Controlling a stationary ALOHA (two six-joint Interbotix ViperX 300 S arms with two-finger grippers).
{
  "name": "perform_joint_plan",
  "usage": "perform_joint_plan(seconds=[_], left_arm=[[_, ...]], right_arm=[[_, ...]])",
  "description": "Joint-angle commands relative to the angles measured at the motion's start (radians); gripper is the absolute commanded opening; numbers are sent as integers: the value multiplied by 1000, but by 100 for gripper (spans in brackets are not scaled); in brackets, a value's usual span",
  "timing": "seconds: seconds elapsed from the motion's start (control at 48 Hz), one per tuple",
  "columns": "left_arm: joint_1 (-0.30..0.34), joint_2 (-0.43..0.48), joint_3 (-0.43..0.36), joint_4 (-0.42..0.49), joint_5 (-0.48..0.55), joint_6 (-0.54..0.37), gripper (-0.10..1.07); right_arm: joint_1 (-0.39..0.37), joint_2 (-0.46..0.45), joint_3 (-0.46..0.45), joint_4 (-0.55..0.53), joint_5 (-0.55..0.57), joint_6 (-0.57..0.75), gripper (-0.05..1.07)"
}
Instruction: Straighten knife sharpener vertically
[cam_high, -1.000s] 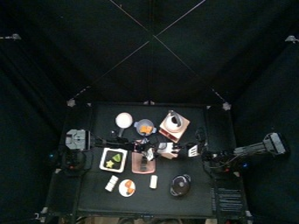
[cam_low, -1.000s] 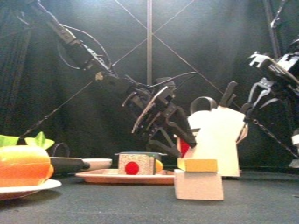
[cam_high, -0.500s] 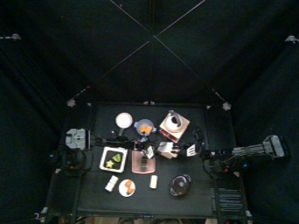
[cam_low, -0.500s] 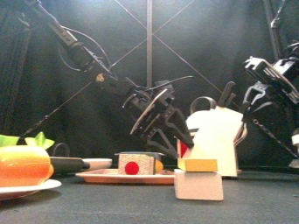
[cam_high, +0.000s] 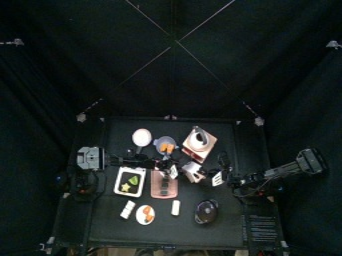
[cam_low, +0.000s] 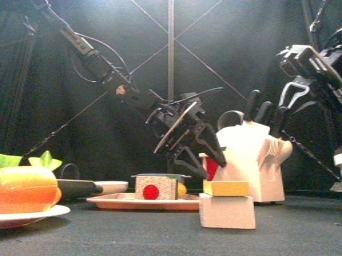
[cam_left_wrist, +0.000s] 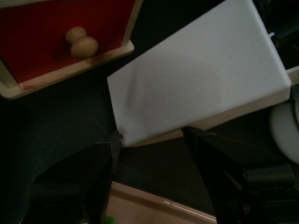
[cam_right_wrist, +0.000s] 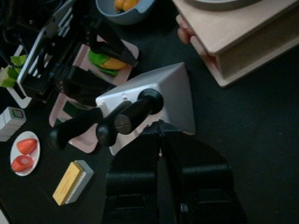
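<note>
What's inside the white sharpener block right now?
Black handles stick out of the white sharpener block's top; whatever they belong to is hidden inside the body.

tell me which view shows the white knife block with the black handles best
The front view: the knife block stands near and large, its black handles fanning above. The right wrist view shows one face and handles, the left wrist view only a white panel, the top view a speck.

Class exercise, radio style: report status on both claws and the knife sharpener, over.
Left claw open around the white knife sharpener's edge. Right claw by its handles, closure unclear. Sharpener near upright. Red wooden box close alongside.
</note>
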Motion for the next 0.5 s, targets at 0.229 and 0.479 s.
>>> perform_joint_plan(seconds=[0.229,0.479], left_arm=[[5,-18,-38,-2,-3,2,93],[2,-21,-44,-2,-3,2,93]], right_arm=[[52,78,-84,29,9,5,32],[75,112,-127,31,9,5,32]])
